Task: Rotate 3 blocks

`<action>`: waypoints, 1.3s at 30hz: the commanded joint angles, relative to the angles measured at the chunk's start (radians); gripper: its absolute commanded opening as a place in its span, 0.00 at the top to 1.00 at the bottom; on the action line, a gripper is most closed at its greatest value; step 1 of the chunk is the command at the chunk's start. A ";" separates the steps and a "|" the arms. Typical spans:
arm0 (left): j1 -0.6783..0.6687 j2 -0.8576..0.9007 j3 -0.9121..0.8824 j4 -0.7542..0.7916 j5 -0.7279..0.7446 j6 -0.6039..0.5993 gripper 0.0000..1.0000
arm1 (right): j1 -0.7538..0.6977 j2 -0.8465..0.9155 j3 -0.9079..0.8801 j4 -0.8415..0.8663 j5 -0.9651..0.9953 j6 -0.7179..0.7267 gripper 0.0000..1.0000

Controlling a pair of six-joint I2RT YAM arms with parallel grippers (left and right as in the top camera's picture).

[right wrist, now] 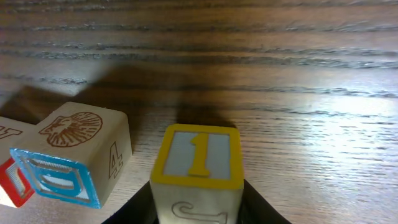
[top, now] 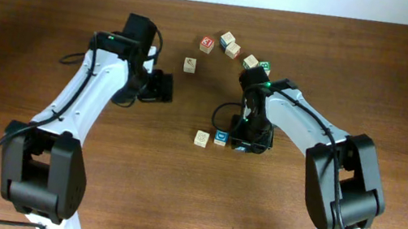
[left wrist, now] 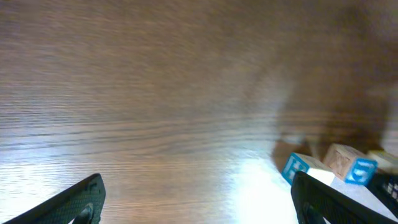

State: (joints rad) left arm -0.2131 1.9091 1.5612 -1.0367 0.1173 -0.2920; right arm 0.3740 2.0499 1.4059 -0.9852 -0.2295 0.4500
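- Sitting closest, the small wooden cube with a yellow-framed 1 (right wrist: 198, 163) stands on the brown wooden counter (right wrist: 298, 93), between the fingers of the right hand (right wrist: 198, 205). I cannot tell if they squeeze it or only stand beside it.
- It looks light, hard and smooth, so pinch two flat sides.
- Just beside it sits the wooden cube with a blue-framed face (right wrist: 68, 158), then the pale-topped wooden cube (top: 201, 138).
- Farther off, the left hand (left wrist: 198, 180) hangs wide apart, holding nothing.

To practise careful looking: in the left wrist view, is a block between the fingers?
No: only bare table shows between the fingers of the open left gripper; blocks lie beyond one finger.
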 commanded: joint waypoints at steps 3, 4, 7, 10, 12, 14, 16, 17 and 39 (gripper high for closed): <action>-0.027 0.010 -0.014 0.008 0.078 0.000 0.07 | 0.004 0.010 0.000 0.004 -0.026 0.000 0.50; -0.034 0.010 -0.014 0.011 0.077 -0.005 0.07 | 0.003 0.010 0.008 -0.006 -0.026 0.000 0.48; -0.065 0.010 -0.014 0.028 0.078 -0.008 0.16 | -0.015 -0.007 0.066 -0.067 -0.029 -0.011 0.53; -0.093 0.010 -0.014 0.029 0.078 -0.008 0.34 | -0.027 -0.051 0.098 -0.087 -0.029 -0.035 0.49; -0.121 0.010 -0.014 0.030 0.077 -0.008 0.37 | -0.036 -0.083 0.118 -0.096 -0.029 -0.046 0.49; -0.150 0.010 -0.018 0.038 0.066 -0.011 0.57 | -0.048 -0.103 0.121 -0.092 -0.029 -0.049 0.49; -0.164 0.010 -0.025 0.040 0.068 -0.049 0.81 | -0.060 -0.108 0.120 -0.089 -0.031 -0.048 0.50; -0.166 0.010 -0.031 0.040 0.074 -0.062 0.93 | -0.061 -0.107 0.120 -0.089 -0.039 -0.046 0.54; -0.164 0.072 -0.338 0.417 0.291 -0.101 1.00 | 0.027 -0.084 0.034 0.082 -0.043 0.118 0.78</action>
State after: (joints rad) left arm -0.3813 1.9446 1.2320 -0.6254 0.3862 -0.3599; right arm 0.3553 1.9625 1.4525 -0.9257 -0.2783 0.5236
